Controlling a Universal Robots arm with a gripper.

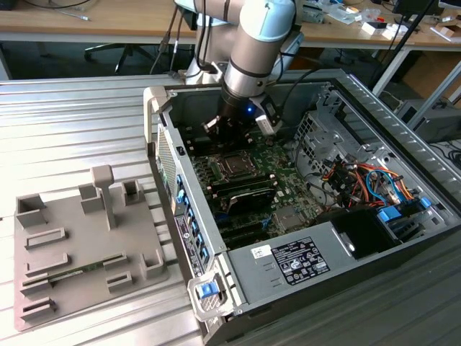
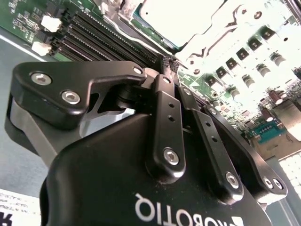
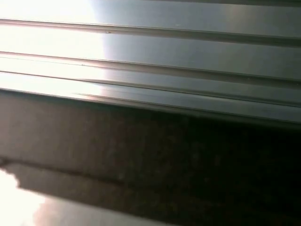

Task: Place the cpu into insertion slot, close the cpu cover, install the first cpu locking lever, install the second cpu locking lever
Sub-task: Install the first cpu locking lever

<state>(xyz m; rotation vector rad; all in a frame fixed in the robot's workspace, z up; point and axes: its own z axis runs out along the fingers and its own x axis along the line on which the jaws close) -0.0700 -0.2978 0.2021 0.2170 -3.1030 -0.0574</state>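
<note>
Hand [image 2: 165,70] pinched narrow, nothing visibly held, fingertips at edge of insertion slot [image 1: 234,165] on green motherboard [image 1: 288,189] inside open computer case [image 1: 374,108]. Likely risk: slight misalignment at slot, bending socket pins or snagging cpu cover.

An open computer case [image 1: 374,238] is laid on its side on a ribbed metal table [image 1: 72,122]. Inside it, a green motherboard [image 1: 284,184] is seen, with a bundle of coloured cables [image 1: 367,180] toward the exterior view's right. A white label [image 1: 299,261] is stuck on the case's near wall, and a blue latch [image 1: 209,290] is fitted at its near corner. Beside the case, at the exterior view's left, a grey fixture tray [image 1: 79,249] is set. Behind, a wooden desk [image 1: 101,21] is cluttered with small items.
</note>
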